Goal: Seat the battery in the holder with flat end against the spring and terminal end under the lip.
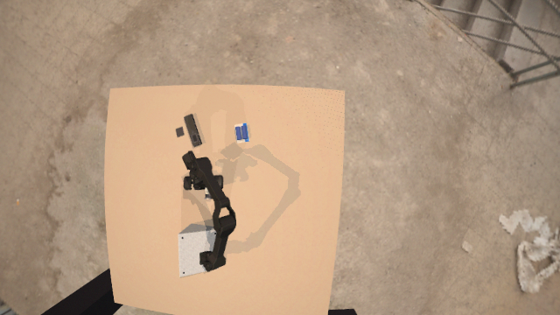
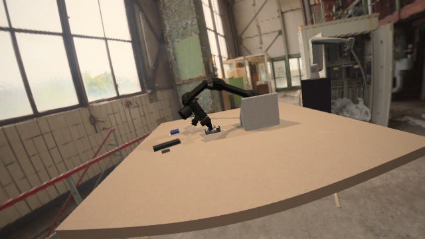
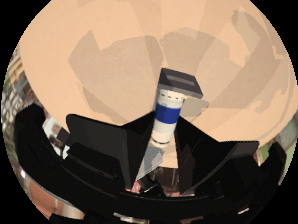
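Note:
The battery (image 3: 167,116), white with a blue band, lies lengthwise between the fingers in the wrist view. Its far end meets the dark end wall of the holder (image 3: 181,82) (image 2: 212,132); no spring coils show there. My gripper (image 3: 165,116) (image 2: 210,128) is shut on the battery, low over the holder on the table. The fingers hide much of the holder's sides and its near end, so I cannot tell whether the battery lies fully flat or how the near end sits. In the top view the arm hides most of the holder.
A blue and white object (image 1: 241,132) (image 2: 174,131) lies on the table beyond the gripper. A long black block (image 1: 192,130) (image 2: 167,145) and a small dark square (image 1: 179,131) (image 2: 165,151) lie near each other. A grey speckled block (image 1: 194,254) (image 2: 260,111) stands near the arm's base.

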### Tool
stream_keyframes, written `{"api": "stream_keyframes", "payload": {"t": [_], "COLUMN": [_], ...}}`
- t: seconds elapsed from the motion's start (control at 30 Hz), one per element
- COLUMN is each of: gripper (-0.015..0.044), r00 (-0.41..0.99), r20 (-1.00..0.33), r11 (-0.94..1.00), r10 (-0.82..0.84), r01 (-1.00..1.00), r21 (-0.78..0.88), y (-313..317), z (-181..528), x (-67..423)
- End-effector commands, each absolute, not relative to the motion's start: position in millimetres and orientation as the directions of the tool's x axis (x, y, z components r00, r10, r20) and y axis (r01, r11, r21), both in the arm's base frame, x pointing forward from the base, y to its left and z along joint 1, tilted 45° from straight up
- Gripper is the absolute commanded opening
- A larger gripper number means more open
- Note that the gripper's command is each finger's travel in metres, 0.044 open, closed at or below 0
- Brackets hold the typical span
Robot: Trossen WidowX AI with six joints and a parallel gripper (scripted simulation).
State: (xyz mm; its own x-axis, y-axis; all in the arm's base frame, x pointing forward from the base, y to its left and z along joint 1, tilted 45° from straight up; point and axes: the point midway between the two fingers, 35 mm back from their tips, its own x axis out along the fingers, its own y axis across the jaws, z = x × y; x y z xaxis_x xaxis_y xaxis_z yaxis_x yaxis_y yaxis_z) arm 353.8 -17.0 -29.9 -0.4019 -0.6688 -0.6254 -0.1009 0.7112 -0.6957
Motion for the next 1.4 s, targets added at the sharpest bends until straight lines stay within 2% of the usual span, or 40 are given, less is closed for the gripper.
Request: {"api": "stream_keyframes", "payload": {"t": [0.0, 1.37], "gripper": [0.0081, 0.0081], "r00": [-0.377, -0.228], "r20": [-0.635, -0.692], "r11": [0.71, 0.721], "r10": [-0.675, -0.685], "r01": [-0.098, -0.077], "r21": [-0.697, -0.688], "y": [-17.5, -20.5], "z": [-30.1, -35.8], "x": [356.0, 352.5]}}
